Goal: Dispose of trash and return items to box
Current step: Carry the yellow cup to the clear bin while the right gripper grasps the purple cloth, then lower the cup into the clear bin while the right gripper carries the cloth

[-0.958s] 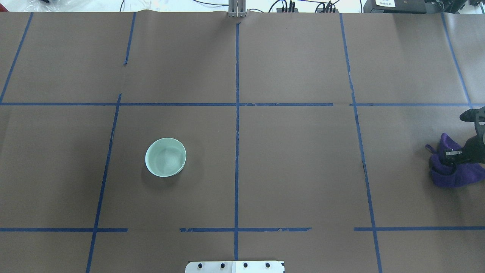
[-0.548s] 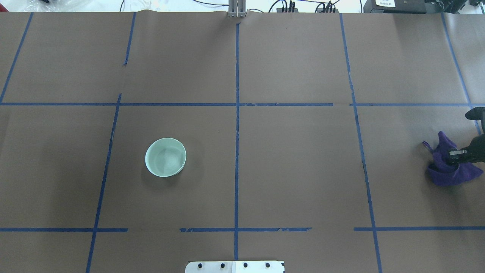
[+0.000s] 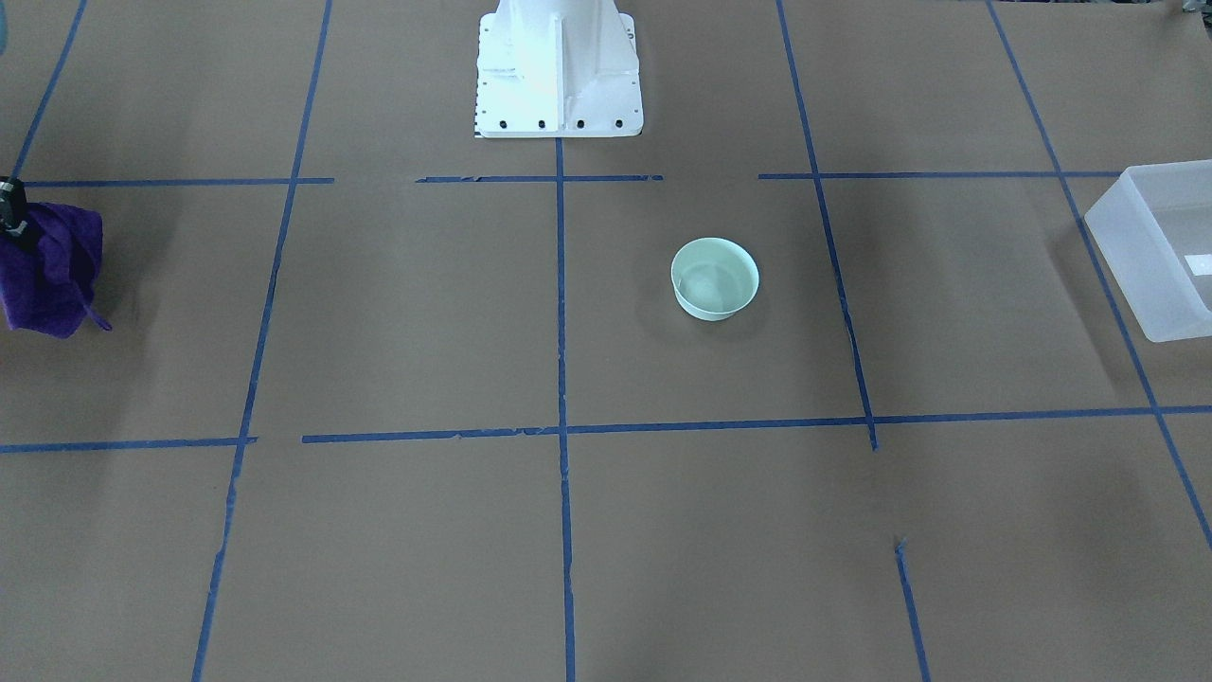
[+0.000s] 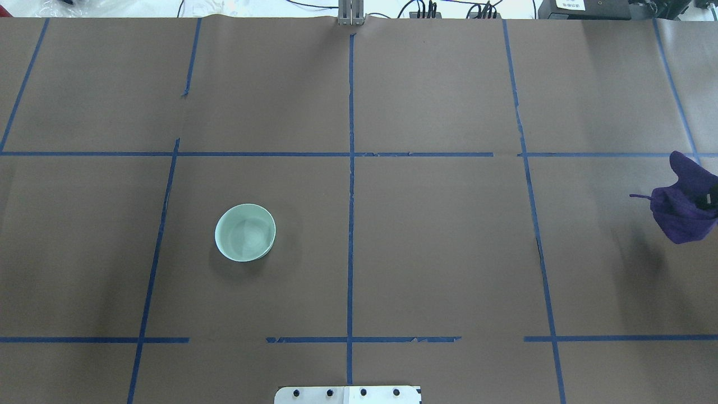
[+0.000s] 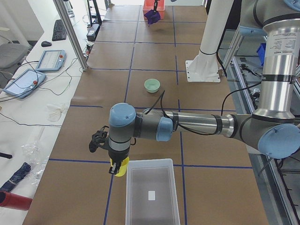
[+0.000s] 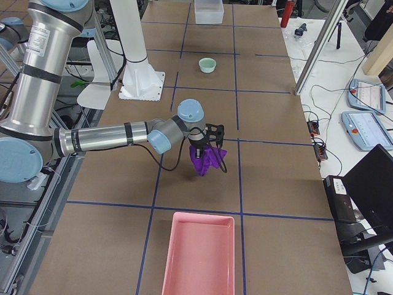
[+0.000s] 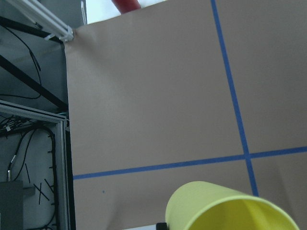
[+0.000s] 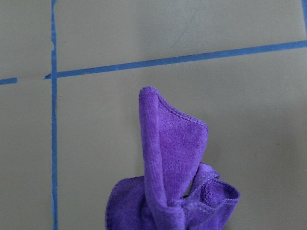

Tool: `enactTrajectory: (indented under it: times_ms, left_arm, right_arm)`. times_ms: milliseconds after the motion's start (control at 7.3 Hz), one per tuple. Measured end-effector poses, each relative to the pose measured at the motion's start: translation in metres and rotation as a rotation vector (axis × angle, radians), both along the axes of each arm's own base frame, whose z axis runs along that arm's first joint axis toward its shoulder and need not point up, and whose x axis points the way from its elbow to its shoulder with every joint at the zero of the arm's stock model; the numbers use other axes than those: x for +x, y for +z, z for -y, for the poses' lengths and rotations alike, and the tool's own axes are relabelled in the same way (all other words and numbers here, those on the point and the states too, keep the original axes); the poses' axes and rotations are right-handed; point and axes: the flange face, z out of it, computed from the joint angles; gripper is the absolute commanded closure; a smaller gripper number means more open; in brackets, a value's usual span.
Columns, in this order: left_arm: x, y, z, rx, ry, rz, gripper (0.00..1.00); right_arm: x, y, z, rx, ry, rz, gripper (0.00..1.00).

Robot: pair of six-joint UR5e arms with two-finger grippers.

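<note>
Left gripper (image 5: 115,165): pinches the yellow cup (image 5: 121,169), just beside the bin (image 5: 128,197) corner.
Right gripper (image 3: 11,216): clamped on the purple cloth (image 3: 47,270), raised off the table (image 4: 437,252).
Bowl (image 4: 245,232): upright on the table, well apart from the bin.

A robotics lab: paper-covered bench (image 4: 437,252) gridded with blue tape (image 4: 351,224), teach pendants (image 5: 50,59) alongside, aluminium frame post (image 5: 70,33).

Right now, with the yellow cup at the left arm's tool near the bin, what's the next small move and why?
Probably shift the left tool sideways to bring the yellow cup above the bin floor. In the exterior left view the cup hangs just outside the bin's corner, not over its inside.
</note>
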Motion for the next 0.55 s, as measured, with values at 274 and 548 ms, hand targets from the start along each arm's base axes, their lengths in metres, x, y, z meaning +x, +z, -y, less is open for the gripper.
enactTrajectory:
  times_ms: [274,548]
  left_arm:
    - [0.004,0.056,-0.033,-0.035,0.008,-0.009,1.0]
    - [0.01,0.103,-0.055,-0.07,0.011,-0.05,1.0]
  right_arm:
    - [0.045,-0.018,0.009,0.072,0.006,-0.048,1.0]
    - [0.096,-0.024,0.018,0.151,0.006,-0.111,1.0]
